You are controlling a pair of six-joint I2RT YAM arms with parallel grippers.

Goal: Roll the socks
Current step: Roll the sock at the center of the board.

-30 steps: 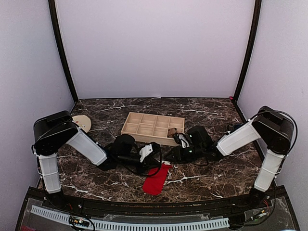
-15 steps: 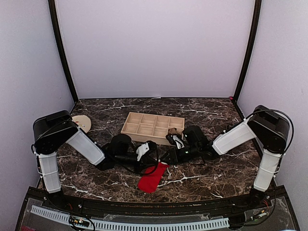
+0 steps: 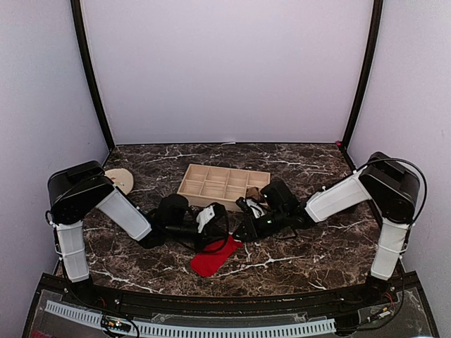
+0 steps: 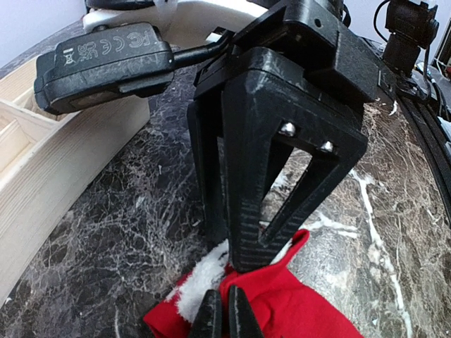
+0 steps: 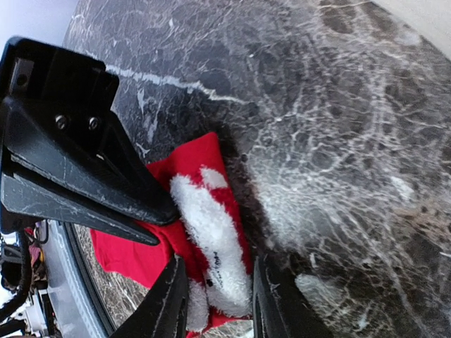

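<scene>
dark veined marble bench (image 3: 317,260), enclosed by pale lilac walls. nearest the arm bases, a flat bright red fabric sock (image 3: 210,259) with a white fluffy cuff lies at the centre. left gripper (image 4: 223,310): fingers together, clamped on the sock's red edge. right gripper (image 5: 218,262): fingers apart, straddling the white cuff, facing the left gripper tip to tip. behind both, a pale wooden compartment tray (image 3: 204,199) rests on the bench. far left, a round beige disc (image 3: 120,179) lies beside the left arm.

The left arm (image 3: 125,215) and right arm (image 3: 338,199) have white tubes, black joints, thin black cables (image 4: 199,52), black fingers (image 4: 243,176), shiny screws (image 4: 285,129).
</scene>
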